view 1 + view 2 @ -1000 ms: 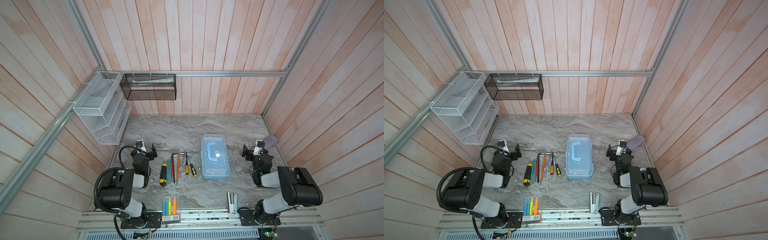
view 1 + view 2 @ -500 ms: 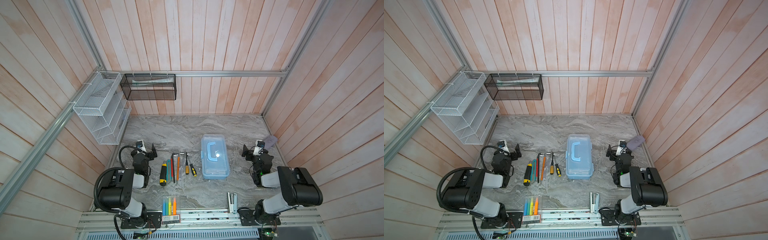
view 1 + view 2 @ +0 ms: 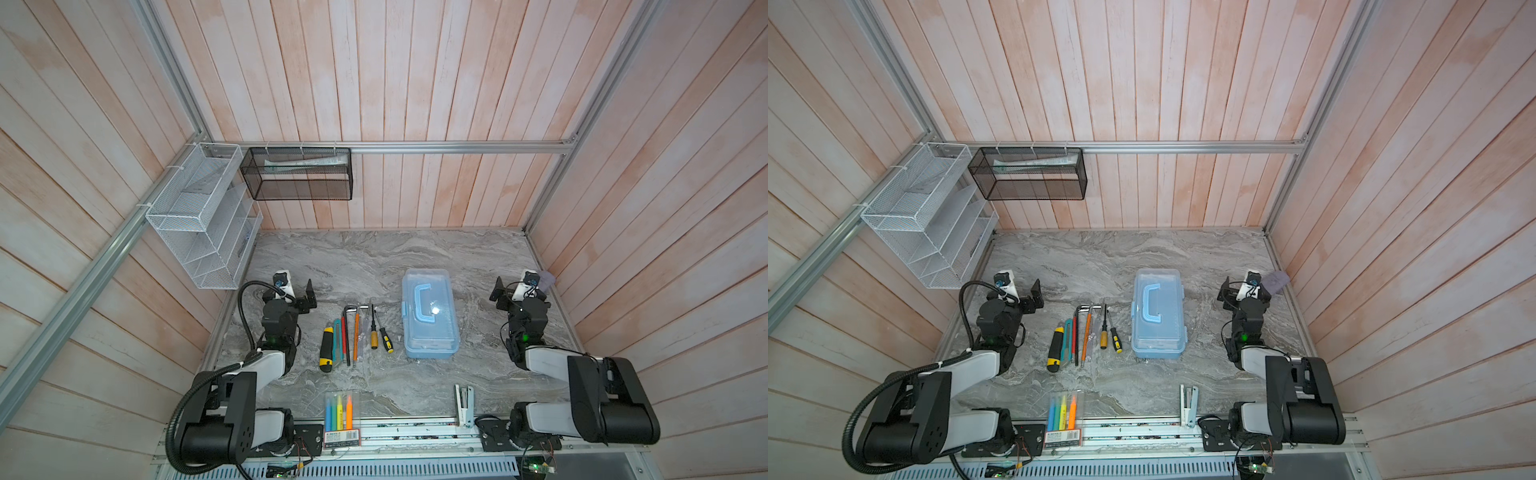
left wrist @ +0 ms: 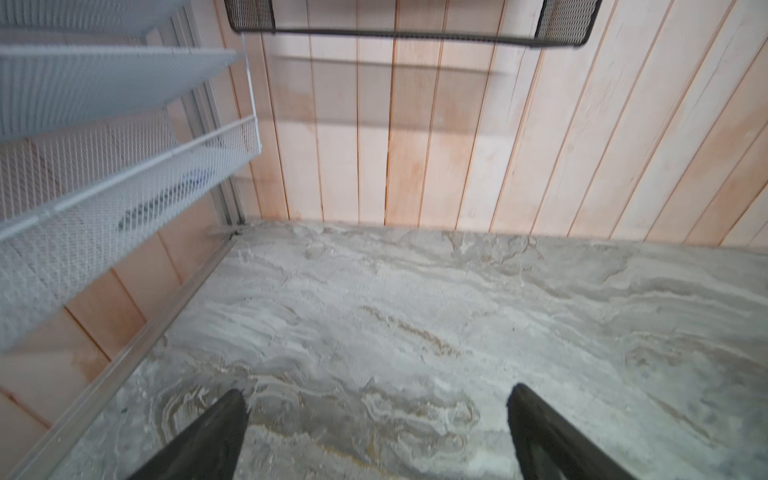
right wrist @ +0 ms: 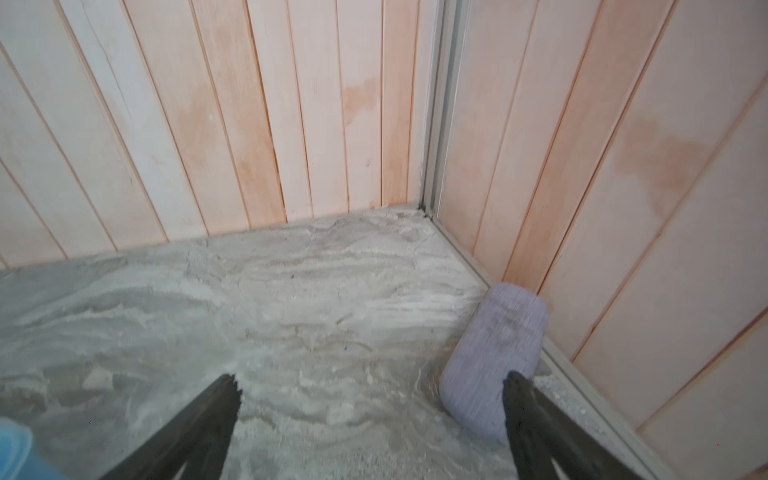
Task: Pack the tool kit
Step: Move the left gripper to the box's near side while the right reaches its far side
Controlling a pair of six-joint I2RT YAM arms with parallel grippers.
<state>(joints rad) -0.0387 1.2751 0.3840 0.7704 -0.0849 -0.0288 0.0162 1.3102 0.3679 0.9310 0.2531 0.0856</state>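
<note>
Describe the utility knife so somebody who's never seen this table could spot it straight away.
On the marble table, find the light blue box near the middle; a row of tools lies left of it in both top views. The utility knife is the row's leftmost piece, farthest from the box: a chunky yellow-and-black body, far fatter than its slim neighbours.

I see a change on my feeds: left pincer (image 4: 376,390) and right pincer (image 5: 372,376) have risen, everything on the grey marbled bench (image 3: 374,257) unmoved.
</note>
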